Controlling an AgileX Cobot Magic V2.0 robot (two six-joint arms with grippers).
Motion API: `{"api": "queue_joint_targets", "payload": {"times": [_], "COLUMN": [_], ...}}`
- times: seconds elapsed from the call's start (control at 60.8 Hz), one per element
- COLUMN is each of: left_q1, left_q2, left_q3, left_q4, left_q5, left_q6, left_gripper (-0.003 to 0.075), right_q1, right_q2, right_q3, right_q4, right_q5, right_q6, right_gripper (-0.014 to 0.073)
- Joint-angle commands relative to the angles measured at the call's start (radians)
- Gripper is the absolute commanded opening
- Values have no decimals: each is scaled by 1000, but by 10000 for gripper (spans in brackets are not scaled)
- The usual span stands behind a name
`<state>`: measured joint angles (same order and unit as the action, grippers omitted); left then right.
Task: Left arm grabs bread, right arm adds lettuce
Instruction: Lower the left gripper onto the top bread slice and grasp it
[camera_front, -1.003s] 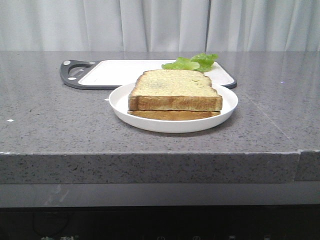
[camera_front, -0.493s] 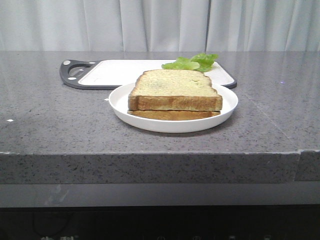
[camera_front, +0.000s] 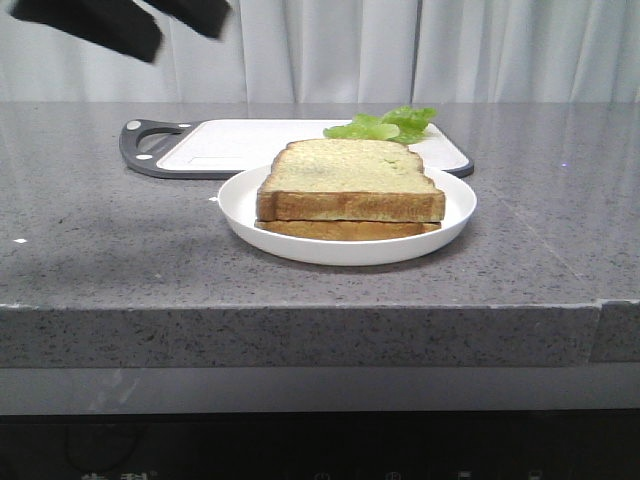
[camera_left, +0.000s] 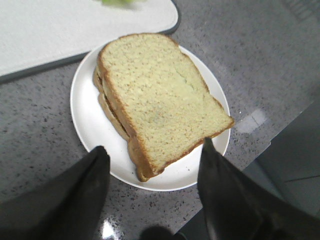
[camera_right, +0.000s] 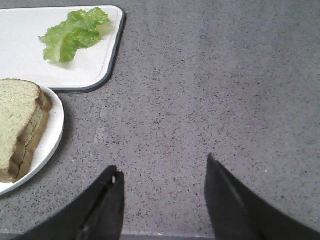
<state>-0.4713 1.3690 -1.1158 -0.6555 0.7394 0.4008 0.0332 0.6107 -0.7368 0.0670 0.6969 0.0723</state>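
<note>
Bread (camera_left: 160, 100): soft, light; grip opposite crust edges.
Lettuce (camera_right: 72, 32): limp, at bread's 12 o'clock.
Left gripper (camera_left: 152, 165): fingers apart.
Right gripper (camera_right: 162, 187): fingers apart.

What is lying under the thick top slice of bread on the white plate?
Under the bread lies a second, thinner slice, on the white plate. Only its browned edges show; its face is covered, so nothing between the slices can be seen.

Speckled grey stone-look surface (camera_front: 120, 250) with a soft sheen — glossy white plate (camera_front: 235, 205), porous matt bread (camera_front: 350, 170), crinkled lettuce (camera_front: 385, 124), smooth white board (camera_front: 240, 145) rimmed in dark plastic.
</note>
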Motion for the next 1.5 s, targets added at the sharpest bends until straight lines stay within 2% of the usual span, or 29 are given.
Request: {"api": "queue_joint_targets", "payload": {"times": [0.0,0.181,0.395,0.822,0.888,1.02,1.233,1.48], "left_q1": [-57,-74,-74,-74,-74,-74,-69,-35], "left_q2": [35,154,247,332,332,333,333,235], "left_q3": [-87,-186,-246,-267,-267,-267,-270,-279], "left_q4": [120,63,49,23,23,23,37,30], "left_q5": [-33,33,36,23,23,25,28,40], "left_q6": [-179,-197,-197,-197,-197,-195,-193,-193], "left_gripper": [400,400,400,392,347,187,-22,-20], "right_q1": [0,0,0,0,0,0,0,0], "right_q2": [7,7,7,7,7,7,7,7], "right_q3": [-34,-34,-34,-34,-34,-34,-34,-34], "right_q4": [13,16,16,16,16,16,16,16], "right_q5": [-67,-66,-66,-65,-65,-64,-69,-70], "right_q6": [1,1,1,1,1,1,1,1], "right_gripper": [396,396,396,396,396,396,396,396]}}
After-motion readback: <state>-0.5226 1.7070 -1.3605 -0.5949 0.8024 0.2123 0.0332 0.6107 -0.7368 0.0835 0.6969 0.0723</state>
